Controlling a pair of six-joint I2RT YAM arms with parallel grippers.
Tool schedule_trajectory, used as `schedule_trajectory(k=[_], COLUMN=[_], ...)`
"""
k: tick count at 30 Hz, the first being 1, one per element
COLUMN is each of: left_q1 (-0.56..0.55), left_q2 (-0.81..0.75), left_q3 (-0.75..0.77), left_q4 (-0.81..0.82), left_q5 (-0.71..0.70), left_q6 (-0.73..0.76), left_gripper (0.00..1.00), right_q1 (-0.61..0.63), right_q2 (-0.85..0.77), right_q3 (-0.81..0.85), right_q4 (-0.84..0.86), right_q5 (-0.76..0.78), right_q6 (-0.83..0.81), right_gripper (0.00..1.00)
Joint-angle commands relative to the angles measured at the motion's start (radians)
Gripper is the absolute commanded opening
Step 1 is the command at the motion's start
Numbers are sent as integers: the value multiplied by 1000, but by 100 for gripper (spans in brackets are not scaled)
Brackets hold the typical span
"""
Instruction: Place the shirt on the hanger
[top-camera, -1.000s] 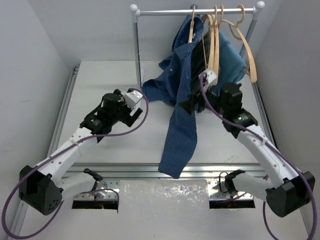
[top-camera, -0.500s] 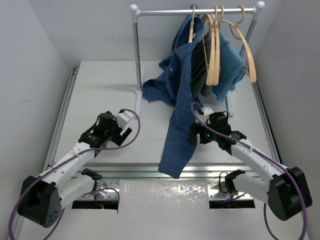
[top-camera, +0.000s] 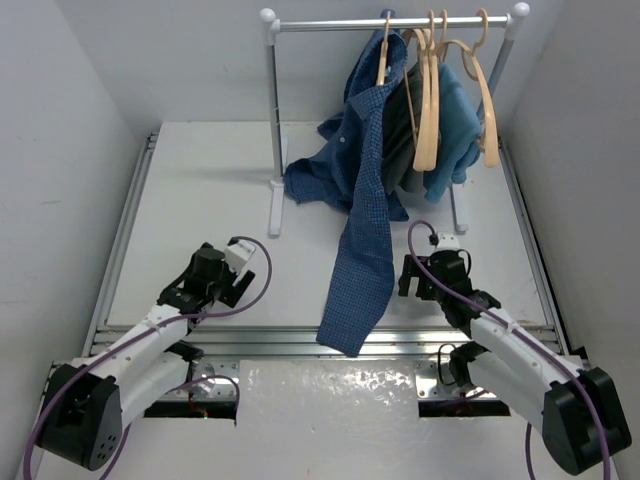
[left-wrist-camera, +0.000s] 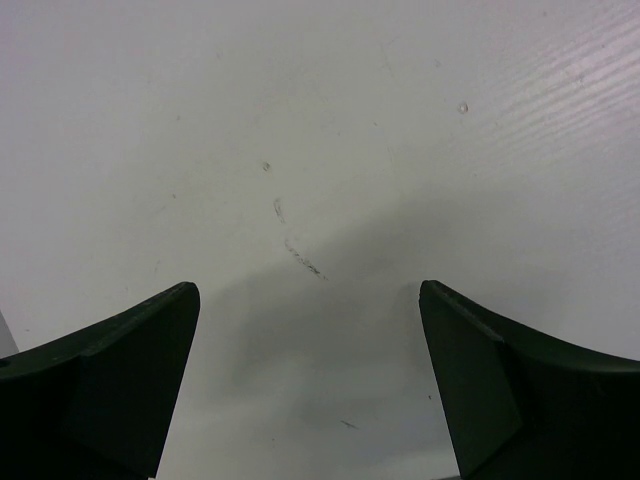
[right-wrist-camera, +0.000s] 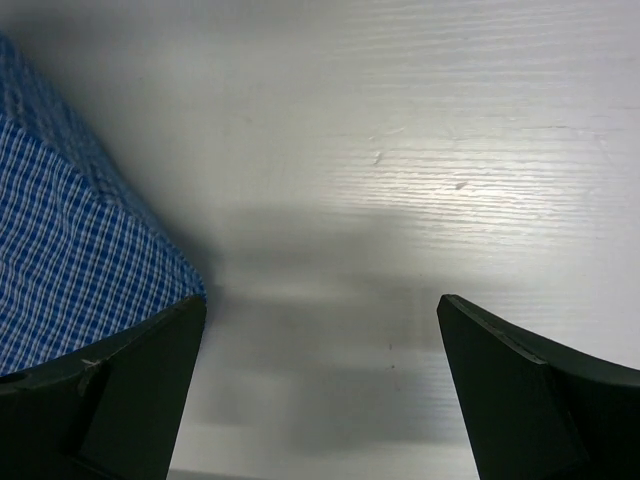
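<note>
both tucked low | left gripper (left-wrist-camera: 308, 292) spread wide | right gripper (right-wrist-camera: 319, 300) spread wide

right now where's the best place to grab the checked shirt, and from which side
Probably take the long strip of the shirt lying on the table by its right border, coming from the right with the right claw: that border lies free beside the open claw, while the upper part is bunched under the rail.

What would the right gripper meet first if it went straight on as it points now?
Probably the bare table, seen between the open fingers of the right gripper; the shirt lies beside that line.
</note>
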Motion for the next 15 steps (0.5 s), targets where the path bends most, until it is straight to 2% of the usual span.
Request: schedule_trajectory(k=[1, 15], left_q1=[9, 9], left_q2=[-9, -2], left_q3=[14, 16], left_q4=[57, 56], left_q5=[-18, -16], left_q6=[-28, -26], left_gripper=[90, 89], right_q1=[-2, -1], right_q2=[-23, -74], right_q3=[-23, -56], right_q4=[77, 94], right_q5=[81, 96], right_q6=[69, 106], right_gripper=[99, 99])
